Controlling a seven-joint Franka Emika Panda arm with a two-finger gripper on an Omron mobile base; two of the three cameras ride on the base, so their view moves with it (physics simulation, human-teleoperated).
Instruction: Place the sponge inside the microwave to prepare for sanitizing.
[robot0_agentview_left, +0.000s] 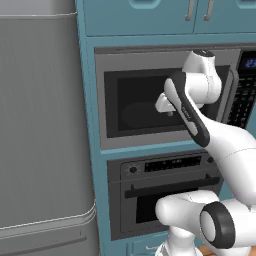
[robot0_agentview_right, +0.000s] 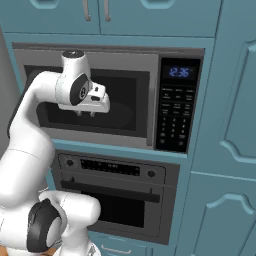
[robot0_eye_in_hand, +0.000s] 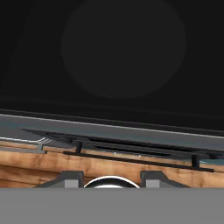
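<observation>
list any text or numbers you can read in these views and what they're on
"12:36": blue digits, blurry and likely but not certain, on the small display atop the black keypad of the wide grey built-in microwave.
Keypad button labels: too small to read.
Markings on the grey oven's dark control strip: too blurred to read.

gripper (robot0_agentview_left: 169, 113) hangs in front of microwave (robot0_agentview_left: 165, 95) dark glass, fingers pointing down, jaw gap too small to judge. pale turntable (robot0_agentview_left: 141, 113) just left of gripper, behind glass. black keypad (robot0_agentview_left: 245, 97) well right of gripper, past arm. oven (robot0_agentview_left: 165, 192) below gripper. tall grey fridge (robot0_agentview_left: 42, 130) far left. blue cabinet doors (robot0_agentview_left: 165, 14) above.
</observation>
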